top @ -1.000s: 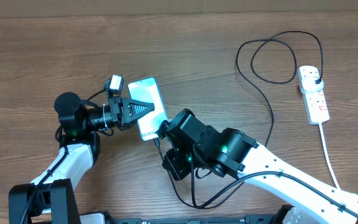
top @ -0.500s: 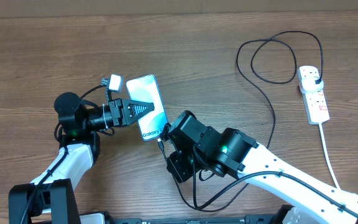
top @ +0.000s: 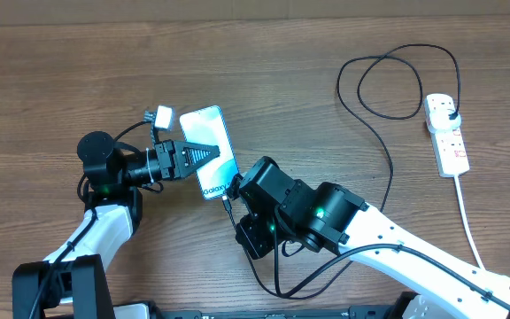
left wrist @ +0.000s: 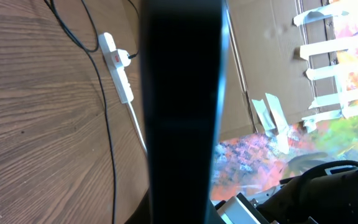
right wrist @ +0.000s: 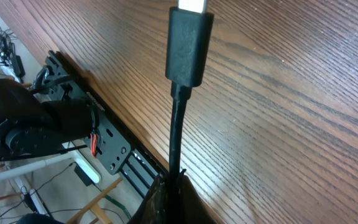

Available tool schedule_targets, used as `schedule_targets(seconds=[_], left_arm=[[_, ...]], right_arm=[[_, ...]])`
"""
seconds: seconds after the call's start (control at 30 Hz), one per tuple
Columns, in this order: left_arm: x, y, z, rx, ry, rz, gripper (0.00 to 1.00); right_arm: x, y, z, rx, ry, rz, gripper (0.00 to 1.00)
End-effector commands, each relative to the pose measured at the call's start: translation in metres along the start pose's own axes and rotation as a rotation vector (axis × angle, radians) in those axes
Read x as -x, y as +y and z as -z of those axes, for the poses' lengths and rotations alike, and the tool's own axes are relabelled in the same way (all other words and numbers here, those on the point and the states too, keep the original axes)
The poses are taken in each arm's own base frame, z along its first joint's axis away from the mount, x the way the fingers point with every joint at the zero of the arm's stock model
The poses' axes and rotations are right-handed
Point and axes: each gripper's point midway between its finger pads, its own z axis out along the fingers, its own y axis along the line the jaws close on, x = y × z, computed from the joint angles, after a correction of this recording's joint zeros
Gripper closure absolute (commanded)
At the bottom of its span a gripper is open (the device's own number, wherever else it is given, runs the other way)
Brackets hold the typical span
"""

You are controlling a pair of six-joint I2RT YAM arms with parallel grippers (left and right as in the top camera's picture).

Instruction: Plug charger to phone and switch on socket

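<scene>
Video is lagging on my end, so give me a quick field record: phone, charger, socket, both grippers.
phone: clamped in left gripper, screen up
charger: connector held by right gripper at the phone's lower end; insertion not visible
socket: far right of table, white plug in; switch state unreadable

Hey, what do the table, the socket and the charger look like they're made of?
Table: wood or wood-look laminate, matte; grain lines run across it. Socket: smooth white plastic, by its moulded look. Charger: black cable, probably a rubbery sheath; its connector looks like matte black plastic with a pale, possibly metal tip.
</scene>
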Motion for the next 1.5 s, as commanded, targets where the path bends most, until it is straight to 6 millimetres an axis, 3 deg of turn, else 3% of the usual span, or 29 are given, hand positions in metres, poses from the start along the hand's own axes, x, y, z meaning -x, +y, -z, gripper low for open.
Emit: schedule_targets(seconds=[0.0,1.23,1.47], left_arm=[[0.002,-0.004,-0.002,-0.003,0.004,0.016,0.96],[-0.006,-0.007,-0.002,-0.020,0.048,0.022,0.96],[-0.009,-0.008,-0.002,-0.029,0.071,0.013,0.96]], right_arm=[[0.000,-0.002,-0.001,-0.005,0.001,0.004,0.96],[0.010,-0.006,0.000,-0.033,-0.047,-0.042,0.96],[0.027,-0.006,0.001,-0.046,-0.122,-0.022,0.96]])
